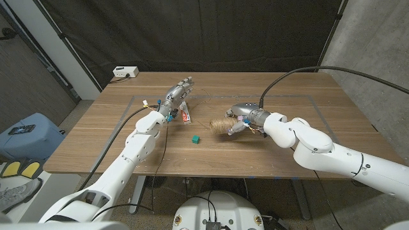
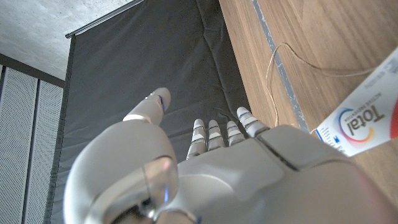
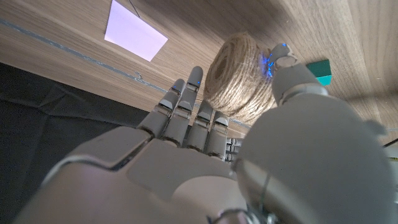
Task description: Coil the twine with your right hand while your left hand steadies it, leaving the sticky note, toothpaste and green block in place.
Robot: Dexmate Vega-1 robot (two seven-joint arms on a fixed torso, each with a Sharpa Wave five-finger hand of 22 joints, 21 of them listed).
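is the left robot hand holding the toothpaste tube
No, the left robot hand has its fingers stretched out with nothing in them, and the toothpaste tube lies on the table beside it.

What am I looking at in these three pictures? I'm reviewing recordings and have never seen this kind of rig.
This is a two-armed robot at a wooden table, each arm ending in a human-like hand. The wide picture comes from a camera on its head, looking down. The other two come from cameras on its wrists, looking along the palms of the hands, so they appear turned around.

The right hand grips a ball of twine, seen close up in the right wrist view. The left hand has its fingers extended over the table by a toothpaste tube; whether it touches the loose twine strand cannot be told.

Also on the table are a small green block and a pale sticky note.
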